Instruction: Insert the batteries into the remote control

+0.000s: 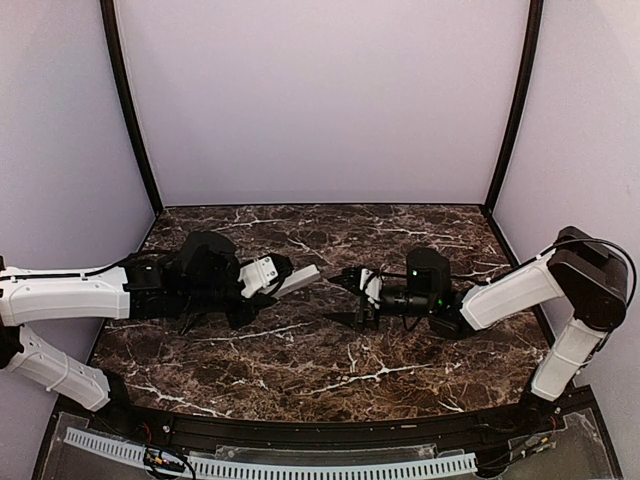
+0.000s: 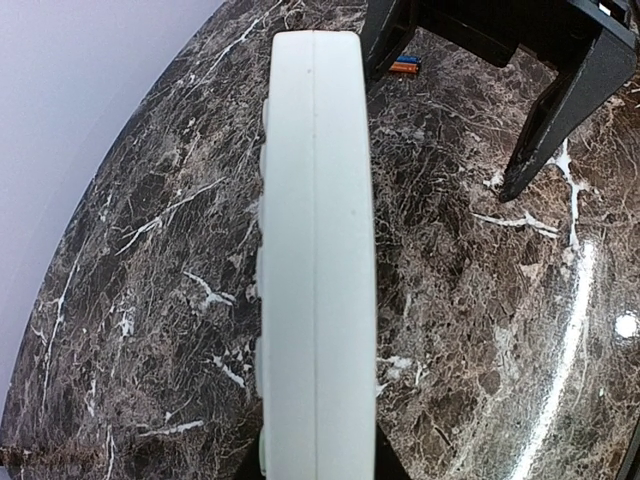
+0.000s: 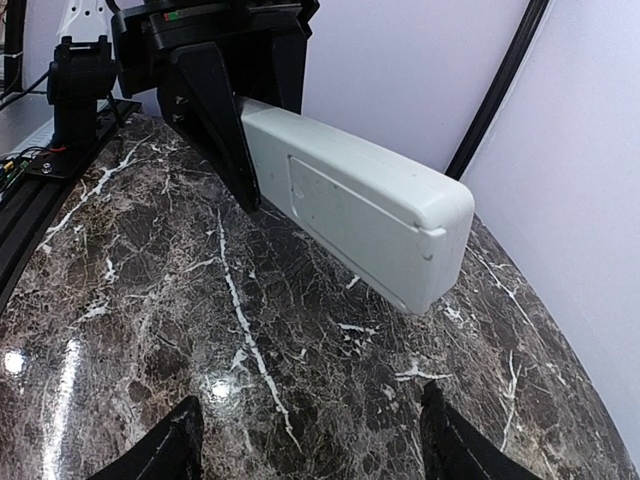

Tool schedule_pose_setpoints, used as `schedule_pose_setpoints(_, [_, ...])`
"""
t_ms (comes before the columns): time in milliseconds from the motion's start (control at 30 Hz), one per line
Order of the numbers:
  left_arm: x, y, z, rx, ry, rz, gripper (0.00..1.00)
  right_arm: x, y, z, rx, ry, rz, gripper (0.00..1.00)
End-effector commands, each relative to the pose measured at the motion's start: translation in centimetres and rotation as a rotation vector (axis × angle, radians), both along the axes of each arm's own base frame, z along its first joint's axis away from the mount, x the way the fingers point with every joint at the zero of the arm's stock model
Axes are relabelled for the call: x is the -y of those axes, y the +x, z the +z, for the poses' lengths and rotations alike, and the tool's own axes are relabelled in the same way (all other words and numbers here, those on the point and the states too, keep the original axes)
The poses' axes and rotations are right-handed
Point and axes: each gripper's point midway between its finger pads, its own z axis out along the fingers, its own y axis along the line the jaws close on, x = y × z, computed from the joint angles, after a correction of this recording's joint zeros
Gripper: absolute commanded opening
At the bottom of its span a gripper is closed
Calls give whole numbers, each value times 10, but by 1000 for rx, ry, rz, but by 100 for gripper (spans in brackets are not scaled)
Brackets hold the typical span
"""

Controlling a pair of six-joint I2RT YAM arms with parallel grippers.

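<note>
We have the remote control [image 1: 297, 279] clamped in the left pincer [image 1: 264, 277], mid-frame above the surface [image 1: 300, 360], its back cover apparently shut. The right pincer [image 1: 345, 297] stands apart, empty. The batteries [image 2: 405, 66] lie on the surface at upper centre; we judge loading not begun.

Light is bright and even, falling from overhead, and shadows are faint and soft. The polished worktop [image 1: 300, 350] throws back small white glare spots: near the right edge of the left wrist view and in the lower left of the right wrist view. Both wrist views bend strongly at their edges. The white remote control [image 2: 318, 250] shows little surface detail.
</note>
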Motion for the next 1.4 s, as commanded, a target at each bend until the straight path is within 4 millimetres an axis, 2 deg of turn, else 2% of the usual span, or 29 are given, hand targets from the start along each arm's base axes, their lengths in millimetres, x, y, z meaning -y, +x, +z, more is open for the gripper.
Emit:
schedule_pose_setpoints(0, [8, -1, 23, 20, -74, -11, 0, -4, 1, 16, 35, 23, -1, 70])
schedule_pose_setpoints(167, [10, 0, 23, 17, -75, -12, 0, -8, -1, 21, 41, 33, 6, 69])
schedule_pose_setpoints(567, [8, -1, 20, 6, -63, -12, 0, -12, 8, 51, 75, 84, -28, 71])
schedule_pose_setpoints(700, [8, -1, 19, 5, -65, -9, 0, -14, 6, 56, 74, 86, -8, 71])
schedule_pose_setpoints(867, [8, 0, 22, 8, -73, -1, 0, -17, -7, 57, 65, 88, 45, 68])
schedule_pose_setpoints(1367, [6, 6, 25, 26, -72, 31, 0, -17, -25, 45, 10, 62, 101, 56])
